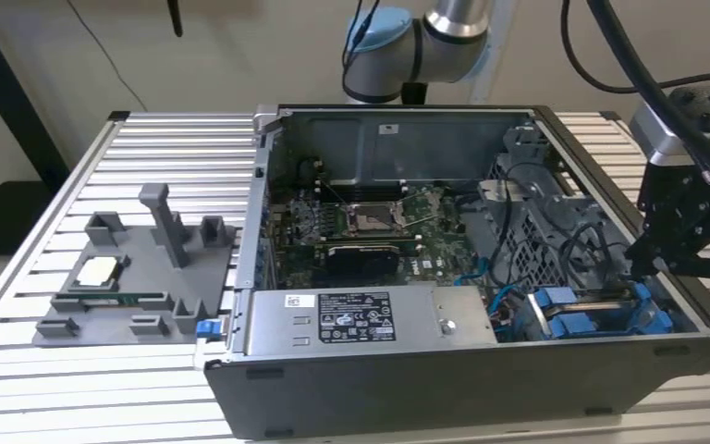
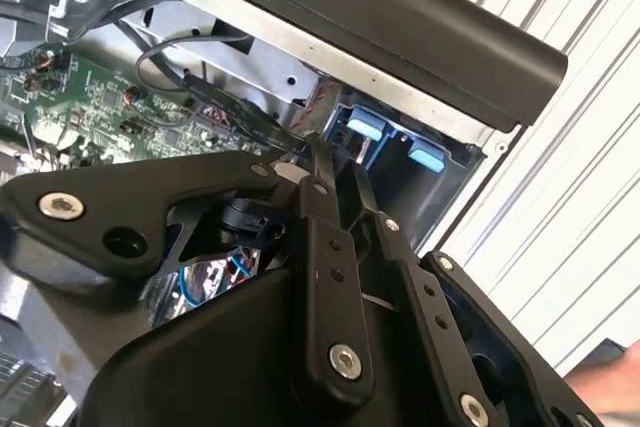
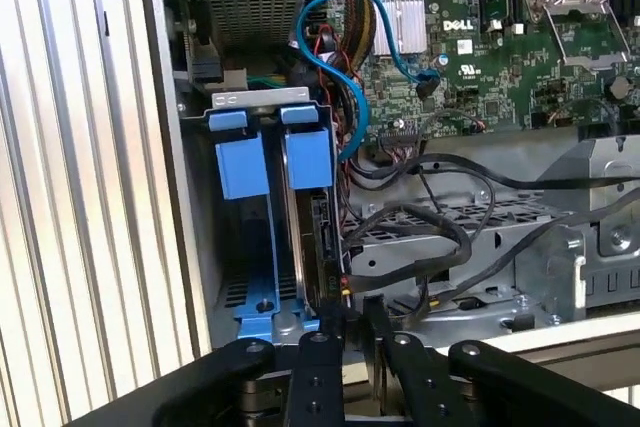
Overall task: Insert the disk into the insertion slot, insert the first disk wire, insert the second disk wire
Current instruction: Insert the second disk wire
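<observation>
The disk stands on edge in the insertion slot, with its blue carrier beside a second blue carrier. In the exterior view the blue carriers sit in the case's front corner, on that view's right. My gripper hovers just over the disk's connector end, its fingers nearly together on the end of a black disk wire. That wire loops away over the grey drive cage. My gripper hangs above the case's wall on the exterior view's right. In the second wrist view my gripper points at the carriers.
A blue cable curves from the motherboard past the carriers. Loose black cables cross the cage. The grey power supply lies along the case front. A grey fixture with small parts stands on the slatted table.
</observation>
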You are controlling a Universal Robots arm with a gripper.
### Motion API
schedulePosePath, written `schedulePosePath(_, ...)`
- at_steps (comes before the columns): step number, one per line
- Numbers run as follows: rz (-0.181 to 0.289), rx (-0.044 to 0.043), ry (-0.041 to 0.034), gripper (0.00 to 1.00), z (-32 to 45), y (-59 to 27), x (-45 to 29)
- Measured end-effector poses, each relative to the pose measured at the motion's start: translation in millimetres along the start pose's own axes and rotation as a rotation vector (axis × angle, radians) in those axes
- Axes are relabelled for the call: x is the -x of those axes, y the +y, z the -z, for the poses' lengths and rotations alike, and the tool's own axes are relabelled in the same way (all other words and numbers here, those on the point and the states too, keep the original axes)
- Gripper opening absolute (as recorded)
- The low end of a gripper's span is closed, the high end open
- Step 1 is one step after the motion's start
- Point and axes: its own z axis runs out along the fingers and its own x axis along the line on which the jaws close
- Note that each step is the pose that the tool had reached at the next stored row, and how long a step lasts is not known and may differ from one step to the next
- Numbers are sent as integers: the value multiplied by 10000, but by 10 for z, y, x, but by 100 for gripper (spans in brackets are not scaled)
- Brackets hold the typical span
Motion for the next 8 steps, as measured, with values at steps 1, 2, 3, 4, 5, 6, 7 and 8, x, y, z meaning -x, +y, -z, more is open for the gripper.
schedulePosePath(1, -2, 0, -1, 24, 0, 0, 0)
schedulePosePath(2, -3, 0, -1, 24, 0, 0, -1)
schedulePosePath(3, -3, 0, -1, 24, 0, 0, 0)
schedulePosePath(4, -3, 0, -1, 21, 0, 0, -1)
schedulePosePath(5, -3, 0, -1, 21, 0, 0, 0)
schedulePosePath(6, -3, 0, 0, 21, 0, 0, -1)
schedulePosePath(7, -3, 0, -1, 16, 0, 0, -1)
schedulePosePath(8, -3, 0, -1, 16, 0, 0, 0)
